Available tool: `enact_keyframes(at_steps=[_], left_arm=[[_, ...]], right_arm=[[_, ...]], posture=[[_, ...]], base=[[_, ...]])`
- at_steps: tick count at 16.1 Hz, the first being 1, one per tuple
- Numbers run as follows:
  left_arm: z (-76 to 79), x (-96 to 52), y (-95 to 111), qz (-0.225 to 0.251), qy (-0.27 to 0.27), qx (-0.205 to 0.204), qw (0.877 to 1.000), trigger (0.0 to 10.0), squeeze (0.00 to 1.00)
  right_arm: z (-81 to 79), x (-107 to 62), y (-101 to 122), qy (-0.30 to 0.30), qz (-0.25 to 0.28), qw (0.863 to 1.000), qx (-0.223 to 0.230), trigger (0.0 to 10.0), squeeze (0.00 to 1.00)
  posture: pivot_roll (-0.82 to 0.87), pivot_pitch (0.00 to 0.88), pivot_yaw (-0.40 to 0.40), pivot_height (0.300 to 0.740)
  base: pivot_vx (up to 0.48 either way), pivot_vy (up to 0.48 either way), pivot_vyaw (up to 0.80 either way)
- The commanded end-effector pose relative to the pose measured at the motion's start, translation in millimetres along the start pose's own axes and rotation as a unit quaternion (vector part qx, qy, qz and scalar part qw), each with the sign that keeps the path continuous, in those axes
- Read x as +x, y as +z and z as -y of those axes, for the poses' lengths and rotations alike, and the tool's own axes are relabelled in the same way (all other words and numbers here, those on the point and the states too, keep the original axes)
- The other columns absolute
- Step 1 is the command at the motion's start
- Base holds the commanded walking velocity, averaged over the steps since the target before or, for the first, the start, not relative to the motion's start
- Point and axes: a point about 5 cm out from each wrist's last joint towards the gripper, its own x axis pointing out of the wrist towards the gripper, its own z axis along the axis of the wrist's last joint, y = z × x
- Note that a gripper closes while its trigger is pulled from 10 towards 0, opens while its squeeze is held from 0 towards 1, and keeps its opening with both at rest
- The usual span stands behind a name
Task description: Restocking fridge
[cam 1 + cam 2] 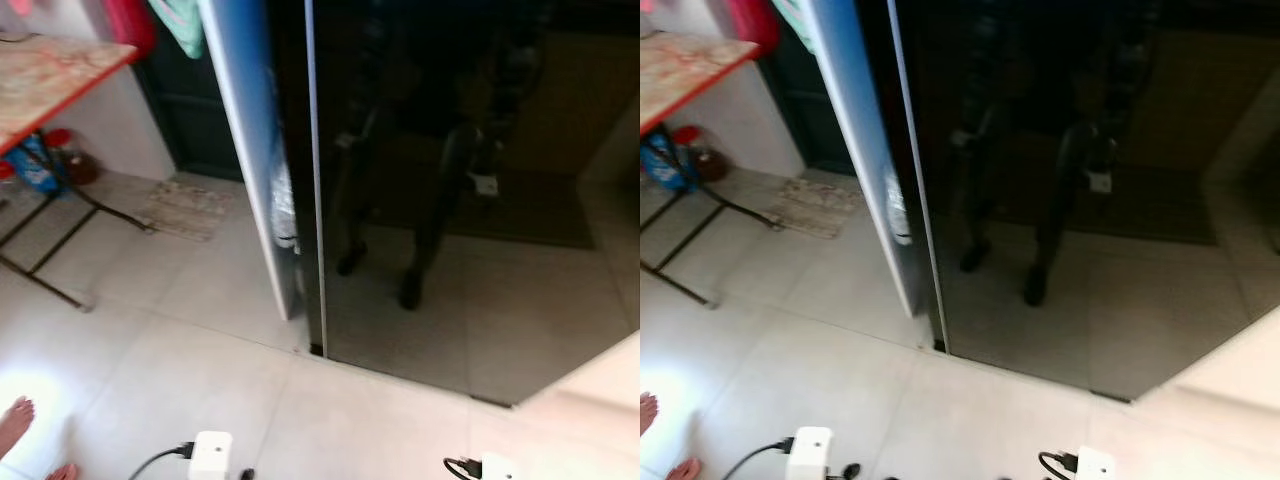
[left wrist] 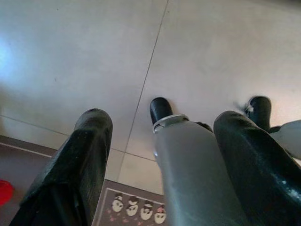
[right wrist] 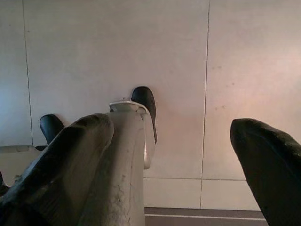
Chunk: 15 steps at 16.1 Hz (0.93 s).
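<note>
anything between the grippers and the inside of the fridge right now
Yes: the fridge's dark glossy door is shut, so it blocks the inside. Both arms hang idle, left gripper and right gripper open over the tiled floor, holding nothing.

The fridge (image 1: 450,200) runs past the top edge, its dark glossy door showing reflections.

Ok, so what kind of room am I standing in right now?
Most likely a home kitchen or utility corner: a tall glossy black fridge door stands straight ahead on a pale tiled floor, with a folding table to the left and a small mat by a doorway.
</note>
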Motion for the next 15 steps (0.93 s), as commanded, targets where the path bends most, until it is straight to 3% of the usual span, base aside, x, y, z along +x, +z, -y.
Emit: enact_keyframes(at_steps=[1,4,8,15], left_arm=[[-0.3,-1.9,-10,-0.024,0.007,0.009,1.000,10.0,0.00],[7.8,-1.3,-10,-0.025,0.004,0.009,1.000,10.0,0.00],[4.8,-1.7,-11,-0.027,0.008,0.006,1.000,10.0,0.00],[3.2,-1.4,-10,-0.029,0.010,0.006,1.000,10.0,0.00]], right_arm=[[0.2,-0.9,-7,-0.003,-0.011,1.000,0.008,10.0,0.00],[1.6,0.4,2,-0.005,0.002,1.000,0.010,10.0,0.00],[-7.3,0.8,1,0.005,0.001,1.000,0.002,10.0,0.00],[0.8,-0.6,-4,-0.017,-0.004,1.000,0.018,10.0,0.00]], posture=[[0.00,0.165,0.028,0.740],[0.01,0.166,0.026,0.740],[0.02,0.171,0.022,0.740],[0.01,0.172,0.029,0.740]], base=[[0.000,0.398,-0.80],[0.000,0.380,-0.80],[0.000,0.367,0.00],[0.000,0.366,0.00]])
